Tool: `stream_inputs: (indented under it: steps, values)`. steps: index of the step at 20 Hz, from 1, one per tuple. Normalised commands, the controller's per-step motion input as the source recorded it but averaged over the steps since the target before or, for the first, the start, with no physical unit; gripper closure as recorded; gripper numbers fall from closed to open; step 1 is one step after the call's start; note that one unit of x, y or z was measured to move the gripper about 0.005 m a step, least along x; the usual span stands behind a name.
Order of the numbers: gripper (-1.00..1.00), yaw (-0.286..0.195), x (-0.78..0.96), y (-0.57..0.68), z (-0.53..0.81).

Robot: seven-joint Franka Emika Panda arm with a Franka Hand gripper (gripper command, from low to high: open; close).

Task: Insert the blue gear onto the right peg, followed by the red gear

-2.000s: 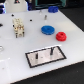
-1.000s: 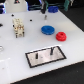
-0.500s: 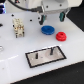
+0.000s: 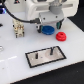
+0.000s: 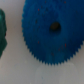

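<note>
One white table (image 4: pixel 15 57) fills most of the exterior view, and everything else sits on it or hangs over it. Next in size is the robot arm, a bulky white body reaching in from the top of that view, with its gripper (image 4: pixel 50 25) hanging low over the blue gear (image 4: pixel 47 31); the jaws are apart, and the wrist view shows a green finger at its left edge. The base plate (image 4: pixel 35 58), a white rectangle with a black border, lies toward the front of the table, well apart from the gears, and the right peg (image 4: pixel 50 50) stands upright on it as a thin dark pin. The blue gear lies flat on the table directly under the gripper, partly hidden by it in the exterior view; in the wrist view it (image 5: pixel 52 32) nearly fills the picture, its teeth and dark centre hole showing. The red gear (image 4: pixel 61 36) rests flat just beside the blue one, toward the exterior view's right. A small pale fixture (image 4: pixel 19 29) stands near the back, toward the exterior view's left.
</note>
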Motion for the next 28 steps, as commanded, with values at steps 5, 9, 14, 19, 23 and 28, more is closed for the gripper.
stream_inputs:
  steps: [5, 9, 14, 19, 23, 28]
  values:
    - [1.0, 0.0, -0.27, 0.0, -0.27]
    - [1.0, 0.0, -0.04, 0.0, 0.0]
    - [1.0, 0.0, -0.24, 0.02, -0.08]
    - [1.0, 0.0, -0.05, 0.0, 0.12]
    - [1.0, 0.0, 0.13, 0.01, 0.53]
    - [1.0, 0.0, 0.41, -0.03, 0.54]
